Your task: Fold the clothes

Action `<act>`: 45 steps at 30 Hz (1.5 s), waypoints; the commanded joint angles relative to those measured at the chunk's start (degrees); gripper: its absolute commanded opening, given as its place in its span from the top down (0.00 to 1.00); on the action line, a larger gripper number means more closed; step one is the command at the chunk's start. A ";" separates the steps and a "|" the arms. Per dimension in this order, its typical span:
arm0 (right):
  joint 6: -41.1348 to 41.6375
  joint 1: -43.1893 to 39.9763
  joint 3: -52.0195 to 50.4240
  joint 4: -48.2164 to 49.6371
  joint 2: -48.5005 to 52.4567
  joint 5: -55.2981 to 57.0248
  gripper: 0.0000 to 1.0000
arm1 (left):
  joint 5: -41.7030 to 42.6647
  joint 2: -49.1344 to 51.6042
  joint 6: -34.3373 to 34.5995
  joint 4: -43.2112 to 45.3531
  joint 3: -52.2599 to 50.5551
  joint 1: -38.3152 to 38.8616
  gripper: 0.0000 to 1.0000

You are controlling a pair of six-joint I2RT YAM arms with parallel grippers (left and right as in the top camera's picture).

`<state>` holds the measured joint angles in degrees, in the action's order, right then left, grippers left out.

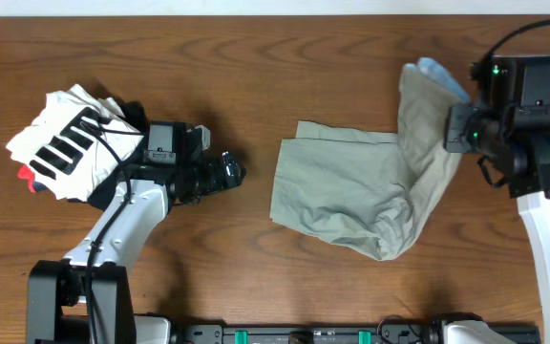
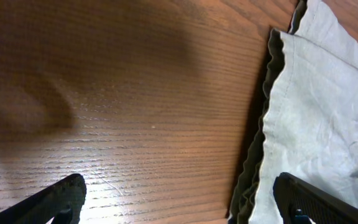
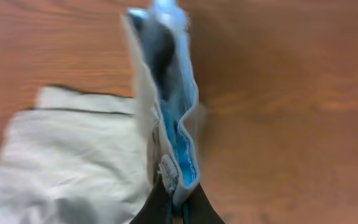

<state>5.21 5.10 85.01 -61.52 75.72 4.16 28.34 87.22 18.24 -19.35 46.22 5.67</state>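
Note:
The khaki shorts [image 1: 351, 186] lie in the middle of the table, their right part lifted up toward the right arm. My right gripper [image 3: 176, 208] is shut on the shorts' edge, and the pale blue lining [image 3: 176, 124] hangs from the jaws in the right wrist view. In the overhead view the right gripper [image 1: 461, 119] holds the raised cloth, blue lining [image 1: 439, 72] showing at the top. My left gripper [image 1: 237, 172] is open and empty, just left of the shorts' left hem. That hem [image 2: 272, 124] shows in the left wrist view between the open left jaws [image 2: 179, 202].
A white garment with black stripes [image 1: 70, 143] lies bunched at the far left beside the left arm, with a bit of red [image 1: 29, 177] at its edge. Bare wood table [image 1: 256, 67] surrounds the shorts.

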 commanded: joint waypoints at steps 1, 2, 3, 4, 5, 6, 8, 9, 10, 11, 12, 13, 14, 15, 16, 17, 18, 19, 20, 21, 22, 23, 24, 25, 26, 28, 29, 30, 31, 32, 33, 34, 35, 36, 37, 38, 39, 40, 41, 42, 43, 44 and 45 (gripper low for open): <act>-6.19 4.98 0.63 2.62 -0.09 -9.38 0.99 | 0.35 -0.42 0.46 -0.57 -0.22 -0.24 0.02; -6.19 7.21 0.63 3.93 -0.07 -10.32 0.99 | 0.35 -0.42 0.46 -0.81 -0.22 -0.24 0.02; -6.16 9.40 0.63 5.09 -0.07 -10.73 0.99 | 0.35 -0.42 0.46 -0.98 -0.22 -0.24 0.02; -6.12 12.15 0.63 6.34 0.07 -10.64 0.99 | 0.35 -0.42 0.46 -1.14 -0.24 -0.24 0.02; -5.77 14.51 0.63 7.32 0.31 -10.60 0.99 | 0.35 -0.42 0.44 -1.16 -0.24 -0.24 0.02; -4.61 17.75 0.63 8.74 0.96 -10.34 0.98 | 0.35 -0.39 0.46 -1.16 -0.24 -0.24 0.02; -3.45 21.59 0.63 10.25 2.71 -10.23 0.99 | 0.35 -0.39 0.46 -1.16 -0.24 -0.24 0.02; -3.23 23.30 0.63 10.75 3.98 -10.14 0.99 | 0.35 -0.39 0.46 -1.16 -0.24 -0.24 0.02; -3.08 25.05 0.63 11.19 5.68 -9.94 0.99 | 0.35 -0.39 0.46 -1.18 -0.24 -0.24 0.02; -3.08 26.29 0.63 11.50 7.43 -9.97 0.99 | 0.37 -0.39 0.46 -1.18 -0.24 -0.22 0.02; -3.08 27.61 0.63 11.76 9.68 -9.99 0.99 | 0.35 -0.39 0.44 -1.20 -0.24 -0.17 0.02; -3.08 28.79 0.63 11.85 12.07 -9.99 0.99 | 0.35 -0.39 0.44 -1.31 -0.24 -0.13 0.02; -2.86 29.75 0.63 11.82 14.10 -9.99 0.99 | 0.35 -0.39 0.35 -1.38 -0.24 -0.13 0.02; -2.12 30.82 0.63 11.80 16.61 -9.99 0.99 | 0.33 -0.39 -0.02 -1.57 -0.24 -0.13 0.02; -1.79 31.74 0.63 11.85 18.84 -10.01 0.99 | 0.28 -0.39 -0.66 -1.62 -0.24 -0.13 0.02; -1.62 32.63 0.63 11.85 21.14 -9.99 0.99 | -0.42 -0.39 -0.79 -1.88 -0.24 -0.13 0.02; -1.53 33.27 0.63 11.89 22.82 -9.97 0.99 | -1.14 -0.39 -0.81 -2.19 -0.24 -0.13 0.02; -1.31 33.83 0.63 11.93 24.72 -9.99 0.99 | -2.03 -0.39 -0.81 -2.51 -0.24 -0.13 0.02; -0.94 34.32 0.63 11.93 26.27 -9.99 0.99 | -2.49 -0.39 -0.83 -2.84 -0.24 -0.13 0.02; -0.94 34.69 0.63 11.91 27.61 -10.08 0.99 | -2.47 -0.39 -0.83 -2.93 -0.24 -0.13 0.02; -0.94 35.10 0.63 11.87 28.83 -10.21 0.99 | -2.47 -0.39 -0.83 -2.97 -0.24 -0.13 0.02; -0.90 35.52 0.63 11.85 29.81 -10.25 0.99 | -2.47 -0.39 -0.83 -2.95 -0.24 -0.13 0.02; -0.72 35.91 0.63 11.85 30.56 -10.25 0.99 | -2.47 -0.39 -0.83 -2.91 -0.24 -0.13 0.02; -0.74 36.26 0.63 11.85 30.95 -10.25 0.99 | -2.47 -0.39 -0.83 -2.91 -0.24 -0.13 0.02; -0.74 36.61 0.63 11.87 31.19 -10.25 0.99 | -2.47 -0.39 -0.83 -2.91 -0.24 -0.13 0.02; -0.76 37.35 0.63 12.07 31.21 -10.23 0.99 | -2.47 -0.39 -0.83 -2.89 -0.24 -0.13 0.02; -0.79 37.57 0.66 12.04 31.12 -10.23 0.98 | -2.47 -0.39 -0.83 -2.89 -0.24 -0.13 0.02; -0.76 37.73 0.66 12.02 30.97 -10.25 0.96 | -2.47 -0.39 -0.83 -2.89 -0.24 -0.13 0.02; -0.76 37.83 0.66 11.82 30.86 -10.43 0.88 | -2.47 -0.39 -0.83 -2.89 -0.24 -0.13 0.02; -0.79 37.88 0.66 11.63 30.64 -10.67 0.81 | -2.47 -0.39 -0.83 -2.89 -0.24 -0.13 0.02; -0.76 37.88 0.81 11.21 30.29 -10.84 0.77 | -2.47 -0.39 -0.83 -2.89 -0.24 -0.13 0.02; -0.76 37.88 1.11 10.67 29.77 -10.84 0.70 | -2.47 -0.39 -0.83 -2.89 -0.24 -0.13 0.02; -0.79 37.73 1.53 10.08 29.29 -10.82 0.64 | -2.47 -0.39 -0.83 -2.86 -0.24 -0.13 0.02; -0.83 37.40 2.43 8.90 28.24 -10.29 0.56 | -2.47 -0.39 -0.83 -2.86 -0.24 -0.13 0.02; -0.81 36.85 3.45 7.72 27.04 -9.40 0.49 | -2.47 -0.39 -0.83 -2.84 -0.24 -0.13 0.02; -0.79 36.30 4.46 6.69 25.68 -8.15 0.39 | -2.47 -0.39 -0.83 -2.78 -0.24 -0.13 0.02; -0.72 35.63 5.49 5.73 24.28 -6.25 0.30 | -2.45 -0.42 -0.83 -2.67 -0.22 -0.13 0.02; 0.15 34.64 6.82 4.42 22.14 -3.15 0.28 | -2.45 -0.42 -0.83 -2.60 -0.22 -0.13 0.02; 1.33 33.73 7.61 3.61 20.61 -0.76 0.25 | -2.45 -0.42 -0.83 -2.40 -0.22 -0.13 0.02; 2.14 32.52 8.26 2.84 18.58 1.20 0.22 | -2.45 -0.42 -0.83 -2.14 -0.22 -0.15 0.02; 2.69 30.82 8.35 2.34 16.39 2.47 0.21 | -2.45 -0.44 -0.83 -1.60 -0.22 -0.15 0.02; 2.97 29.68 8.35 1.92 14.99 2.58 0.21 | -2.43 -0.44 -0.83 -1.05 -0.22 -0.15 0.02; 3.37 27.61 8.31 1.03 13.42 1.95 0.25 | -2.40 -0.48 -0.83 -0.24 -0.17 -0.15 0.02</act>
<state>5.93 37.17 91.46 -59.16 95.33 1.28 26.59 87.22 18.00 -20.56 46.19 5.67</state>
